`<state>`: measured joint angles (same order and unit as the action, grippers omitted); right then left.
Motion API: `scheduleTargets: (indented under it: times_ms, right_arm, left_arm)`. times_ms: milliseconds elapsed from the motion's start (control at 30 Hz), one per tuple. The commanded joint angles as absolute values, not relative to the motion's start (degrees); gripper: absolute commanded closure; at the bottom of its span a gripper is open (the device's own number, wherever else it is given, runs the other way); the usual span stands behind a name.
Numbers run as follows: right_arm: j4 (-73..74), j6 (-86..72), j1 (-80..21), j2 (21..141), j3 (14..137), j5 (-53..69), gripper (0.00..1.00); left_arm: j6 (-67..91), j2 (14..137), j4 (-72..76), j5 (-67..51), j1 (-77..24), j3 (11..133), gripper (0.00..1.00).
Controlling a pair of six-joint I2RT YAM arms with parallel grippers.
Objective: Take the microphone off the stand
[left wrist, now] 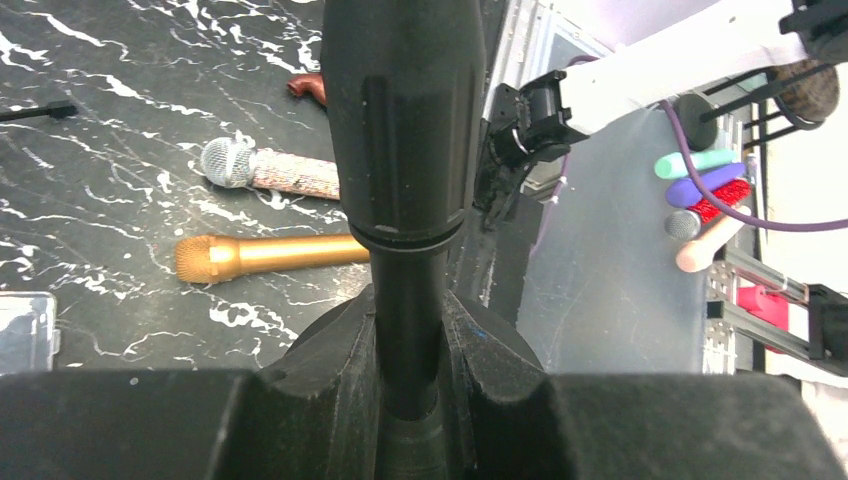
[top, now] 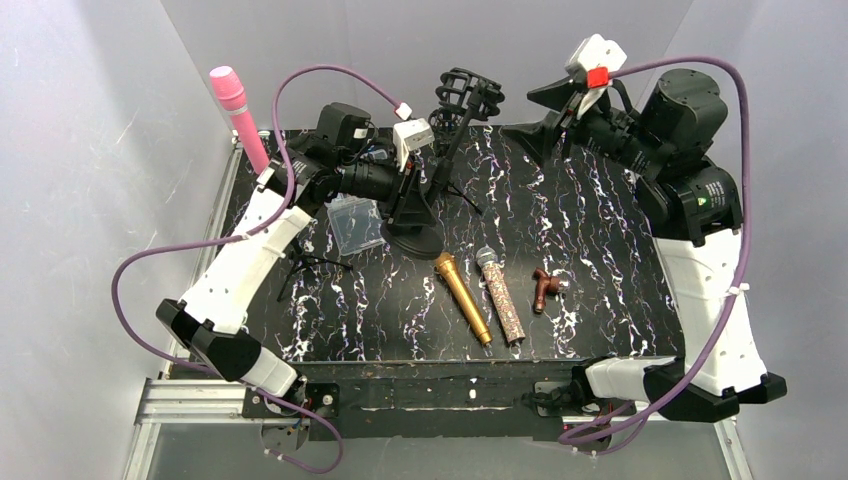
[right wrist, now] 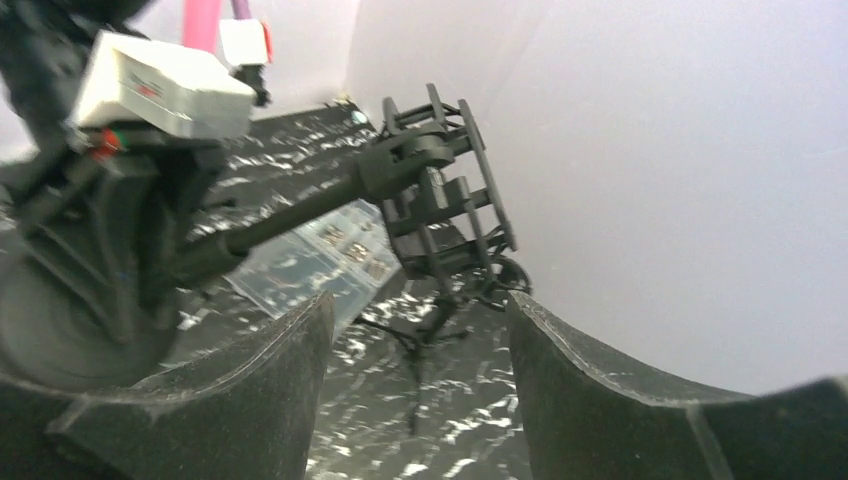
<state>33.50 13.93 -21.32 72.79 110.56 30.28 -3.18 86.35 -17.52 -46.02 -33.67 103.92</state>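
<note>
Left gripper (left wrist: 408, 372) fingers clamped on the stand (top: 420, 241) pole. Right gripper (right wrist: 418, 392) fingers apart, facing the cradle (top: 467, 98). We log gold microphone (top: 462, 298) and glitter microphone (top: 502, 297) lying flat, near-right of the base.

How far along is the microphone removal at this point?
Done, apparently: the cradle looks empty, and a gold microphone and a glittery microphone lie on the table; which one came from it is unclear. In hand: the left hand is clamped on the stand pole, while the right hand is open, apart from the cradle. Left: probably only releasing the pole.
</note>
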Motion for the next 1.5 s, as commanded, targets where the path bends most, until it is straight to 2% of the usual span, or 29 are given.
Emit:
scheduleTargets:
  times_ms: [0,667,1067,1133,1200,1300,1367,1467]
  right_arm:
    - [36.4,30.8,-21.0,74.5,112.1,27.0,0.28]
    - [37.8,33.4,-21.3,77.9,112.7,39.5,0.26]
    - [36.6,35.7,-22.1,79.1,111.0,37.6,0.26]
    - [37.5,36.4,-22.1,79.0,111.1,39.0,0.33]
    - [38.4,36.6,-22.2,78.9,111.1,41.2,0.48]
    - [39.7,37.5,-22.8,78.2,110.5,42.5,0.77]
    - [40.4,37.7,-23.1,77.6,109.8,42.6,0.91]
    - [41.4,38.3,-23.6,76.4,108.5,43.0,0.99]
  left_arm:
    - [-4.4,82.4,-17.8,-54.0,-34.4,104.2,1.0]
    - [-4.4,83.8,-19.4,-58.1,-35.8,104.8,1.0]
    - [-4.7,84.6,-20.7,-60.8,-36.7,104.9,1.0]
    - [-5.0,84.5,-20.9,-60.7,-36.7,104.9,1.0]
    - [-5.1,84.6,-21.1,-60.2,-36.7,105.0,1.0]
    - [-5.4,84.6,-21.2,-58.9,-36.7,105.2,1.0]
    - [-5.5,84.6,-21.2,-57.9,-36.7,105.4,1.0]
    - [-5.5,85.0,-21.1,-56.1,-36.7,106.0,1.0]
